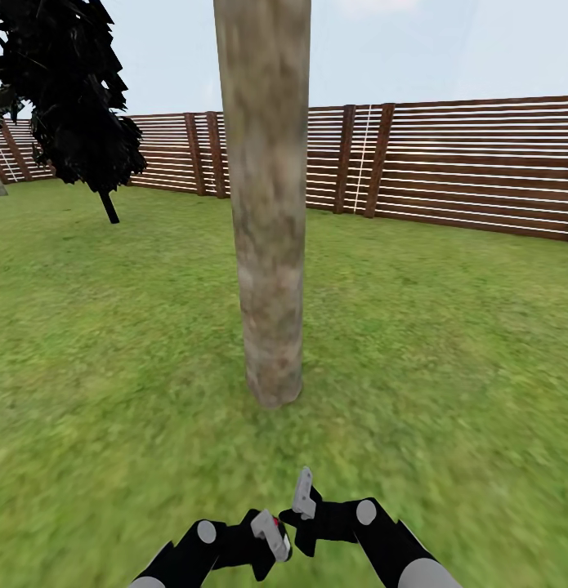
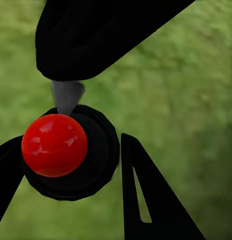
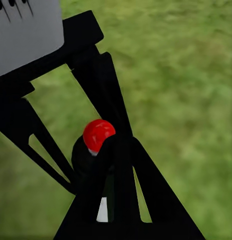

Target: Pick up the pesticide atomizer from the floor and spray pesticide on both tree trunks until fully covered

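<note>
- From my head I count one thick mottled tree trunk (image 1: pixel 267 204) straight ahead, rising out of the grass (image 1: pixel 112 343), and one dark leafy tree (image 1: pixel 71 98) far off by the fence's left stretch.
- One brown slatted fence (image 1: pixel 463 163) runs along the back edge of the lawn.
- One pesticide atomizer (image 2: pixel 70 150) is in my keeping: black body, red cap (image 2: pixel 54 145), sitting between the fingers of my left gripper (image 1: pixel 271 535), low in the head view and well short of the trunk's foot.
- My left fingers (image 2: pixel 151 200) stand on either side of the bottle and press its black body, closed as far as the bottle allows.
- My right gripper (image 1: pixel 304 500) hangs just beside the left one; I cannot tell how wide its fingers (image 3: pixel 131 195) stand or whether they touch the bottle.
- The head view gives trunk, fence and sky; there the bottle is a mere red speck.
- The left wrist view looks down on the cap from above, with blurred grass behind.
- The right wrist view shows the red cap (image 3: pixel 98 134) beyond my own dark fingers, with the left gripper's grey housing at its side.
</note>
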You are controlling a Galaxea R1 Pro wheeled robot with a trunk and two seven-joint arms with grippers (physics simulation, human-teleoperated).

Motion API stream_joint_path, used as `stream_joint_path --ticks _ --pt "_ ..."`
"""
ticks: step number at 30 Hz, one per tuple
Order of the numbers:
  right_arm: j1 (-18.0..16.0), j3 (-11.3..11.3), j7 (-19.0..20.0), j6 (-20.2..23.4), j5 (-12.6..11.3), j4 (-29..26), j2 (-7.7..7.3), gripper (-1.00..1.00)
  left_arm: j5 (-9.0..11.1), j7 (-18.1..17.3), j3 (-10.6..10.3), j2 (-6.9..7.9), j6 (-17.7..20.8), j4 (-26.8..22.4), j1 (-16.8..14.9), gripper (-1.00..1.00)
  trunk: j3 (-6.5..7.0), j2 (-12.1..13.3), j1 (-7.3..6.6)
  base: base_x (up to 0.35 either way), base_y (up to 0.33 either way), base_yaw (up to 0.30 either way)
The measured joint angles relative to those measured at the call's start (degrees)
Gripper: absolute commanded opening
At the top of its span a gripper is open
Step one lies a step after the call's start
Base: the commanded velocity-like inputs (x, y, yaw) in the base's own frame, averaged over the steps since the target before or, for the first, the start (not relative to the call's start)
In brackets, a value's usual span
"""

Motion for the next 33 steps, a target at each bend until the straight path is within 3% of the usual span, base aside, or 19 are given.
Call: stream_joint_path --ticks 16,20,27,28,31,33 --pt "0.0 0.0 0.0 -0.1 0.0 0.1 0.0 -1.0 0.8 -0.2 0.0 0.0 0.0 0.4 0.0 -1.0 0.0 0.0 0.0 0.0 0.0 0.0" --pt "0.0 0.0 0.0 -0.1 0.0 0.1 0.0 -1.0 0.2 0.2 -0.2 0.86 0.3 0.7 0.1 -1.0 0.0 0.0 0.0 0.0 0.0 0.0" --pt "0.0 0.0 0.0 -0.1 0.1 0.1 -0.08 -1.0 -0.9 0.4 -0.4 11.22 1.0 0.7 0.4 -1.0 0.0 0.0 0.0 0.0 0.0 0.0" --pt "0.0 0.0 0.0 -0.1 0.1 0.1 -0.1 1.0 -1.2 0.5 -0.4 12.48 1.0 0.7 0.5 -1.0 0.0 0.0 0.0 0.0 0.0 0.0" --pt "0.0 -0.1 -0.1 -0.2 0.0 0.1 -0.28 1.0 -1.0 0.8 0.3 15.09 1.2 0.7 0.5 -1.0 0.0 0.0 0.0 0.0 0.0 0.0" --pt "0.0 -0.3 -0.6 -0.3 0.0 0.2 -0.52 1.0 -0.1 2.0 2.3 15.37 1.4 0.7 0.4 -1.0 0.0 0.0 0.0 0.0 0.0 0.0"
